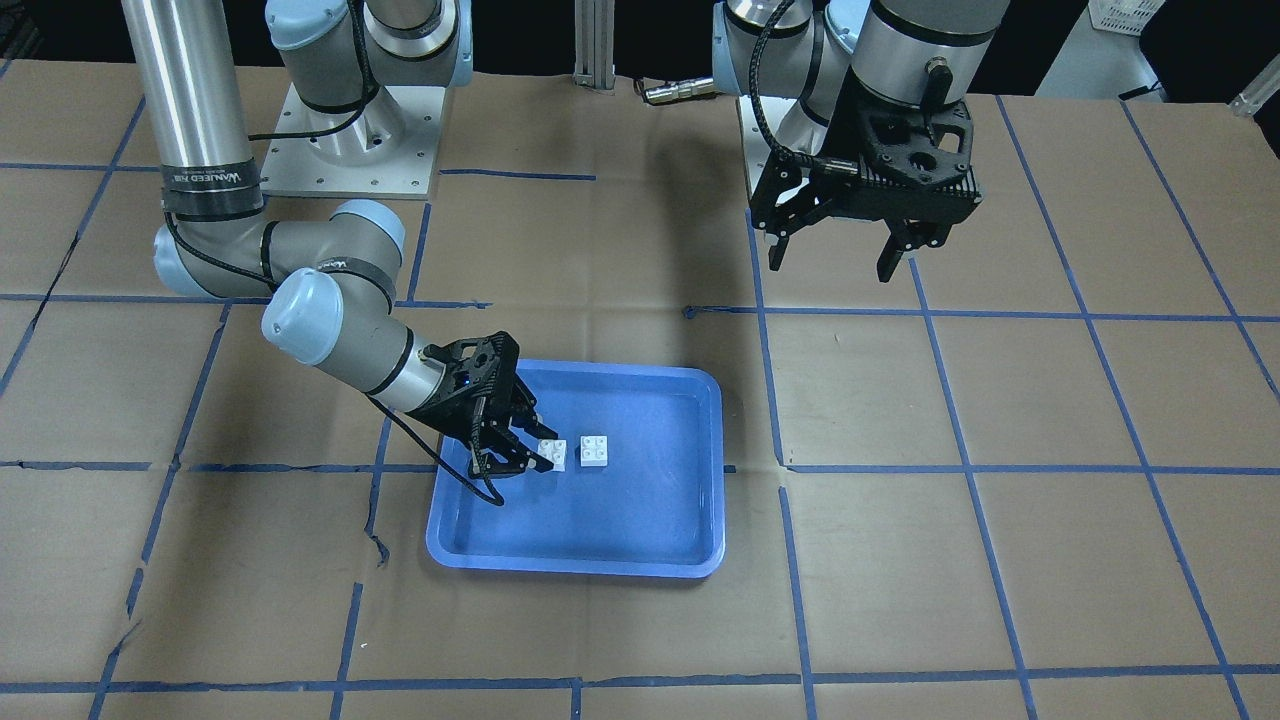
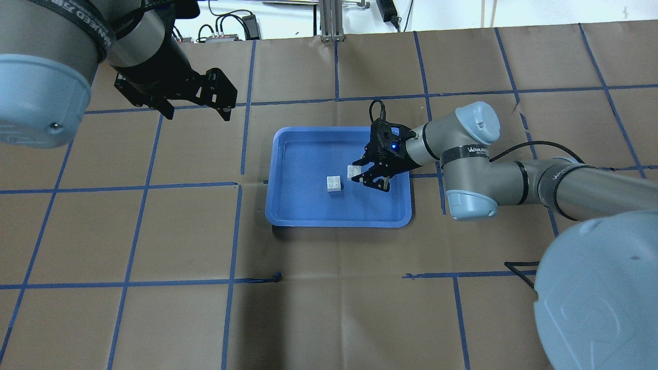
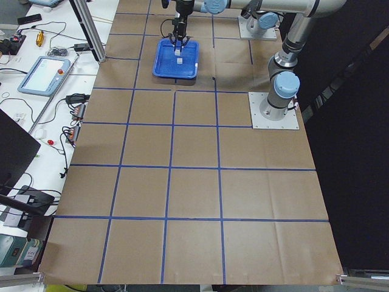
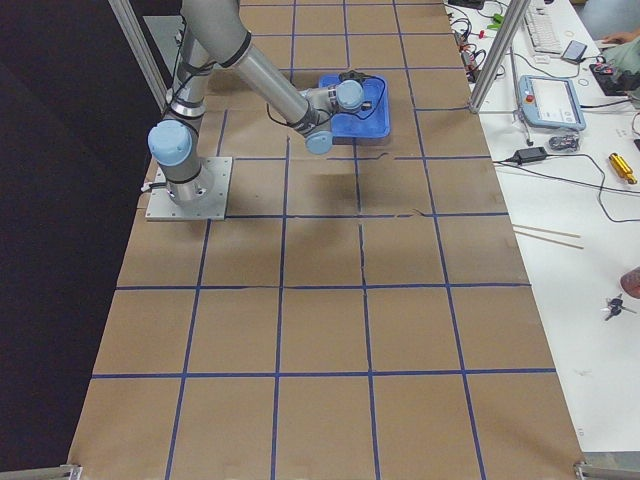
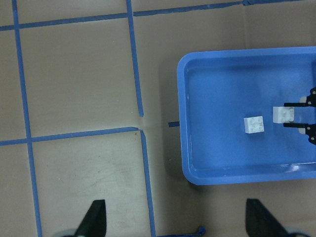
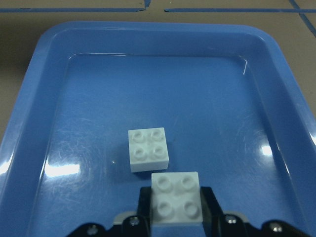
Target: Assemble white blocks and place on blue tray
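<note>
right gripper: jaws pinch held white block between them
free white block: just beside, on blue tray floor
left gripper: jaws spread, above table, well apart

Blue tray: glossy plastic, fine scuffs, glare patches. White blocks, at right gripper tips: smooth plastic, low sheen. Table cover: matt brown paper, creased.

Brown paper-covered table gridded with blue tape, white bench alongside.
</note>
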